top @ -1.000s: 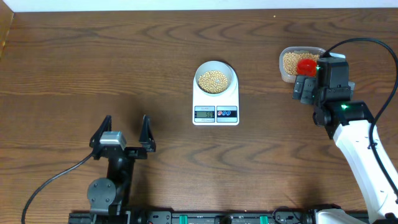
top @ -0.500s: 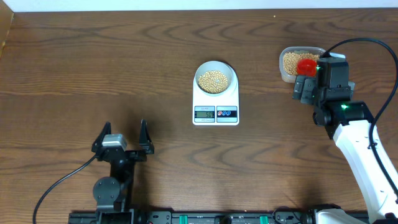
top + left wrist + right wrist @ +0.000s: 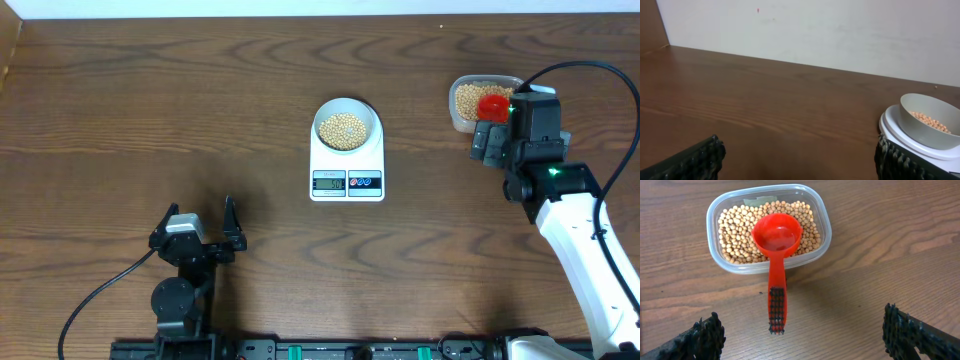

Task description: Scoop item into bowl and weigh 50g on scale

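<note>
The pale bowl stands on the white scale at mid-table, with tan beans inside it. In the left wrist view the bowl, its beans and the scale sit at the far right. My left gripper is open and empty near the front edge, well left of the scale. My right gripper is open and empty just short of the handle of a red scoop. The scoop's cup is empty and lies on more beans.
A clear plastic tub of beans stands at the back right, with the red scoop resting in it and its handle reaching over the rim, above the table. A pale wall rises behind the table's far edge.
My left arm has drawn back toward the front edge, still open. The right arm, scoop, bowl and scale have not moved.
</note>
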You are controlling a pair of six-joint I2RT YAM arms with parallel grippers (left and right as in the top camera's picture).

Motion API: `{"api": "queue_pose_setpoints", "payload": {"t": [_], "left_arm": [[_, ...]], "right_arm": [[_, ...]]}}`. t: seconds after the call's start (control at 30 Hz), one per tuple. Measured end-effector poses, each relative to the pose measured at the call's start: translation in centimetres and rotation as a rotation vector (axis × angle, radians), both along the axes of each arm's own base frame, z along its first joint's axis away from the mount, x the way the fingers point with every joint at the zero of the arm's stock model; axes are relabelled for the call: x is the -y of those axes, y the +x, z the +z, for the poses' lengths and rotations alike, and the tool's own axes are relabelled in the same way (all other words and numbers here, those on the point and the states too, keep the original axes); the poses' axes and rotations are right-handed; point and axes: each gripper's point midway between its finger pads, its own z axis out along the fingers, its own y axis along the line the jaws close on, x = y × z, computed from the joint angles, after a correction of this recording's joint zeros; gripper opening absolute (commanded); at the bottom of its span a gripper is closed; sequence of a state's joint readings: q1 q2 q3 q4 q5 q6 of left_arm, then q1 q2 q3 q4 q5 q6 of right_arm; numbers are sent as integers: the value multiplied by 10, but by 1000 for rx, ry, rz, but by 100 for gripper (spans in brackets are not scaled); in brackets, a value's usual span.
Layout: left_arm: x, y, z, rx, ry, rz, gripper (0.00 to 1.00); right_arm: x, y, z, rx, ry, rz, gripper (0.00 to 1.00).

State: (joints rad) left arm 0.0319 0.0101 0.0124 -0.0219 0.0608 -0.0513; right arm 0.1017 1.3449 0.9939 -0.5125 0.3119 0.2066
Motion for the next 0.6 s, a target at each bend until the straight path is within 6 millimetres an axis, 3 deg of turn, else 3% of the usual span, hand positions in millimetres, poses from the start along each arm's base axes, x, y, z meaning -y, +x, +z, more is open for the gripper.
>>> {"api": "queue_pose_setpoints", "payload": {"t": [0.6], "left_arm": [[-1,0,0,0,1,8,98]], "right_arm": [[0,0,0,0,0,0,99]]}}
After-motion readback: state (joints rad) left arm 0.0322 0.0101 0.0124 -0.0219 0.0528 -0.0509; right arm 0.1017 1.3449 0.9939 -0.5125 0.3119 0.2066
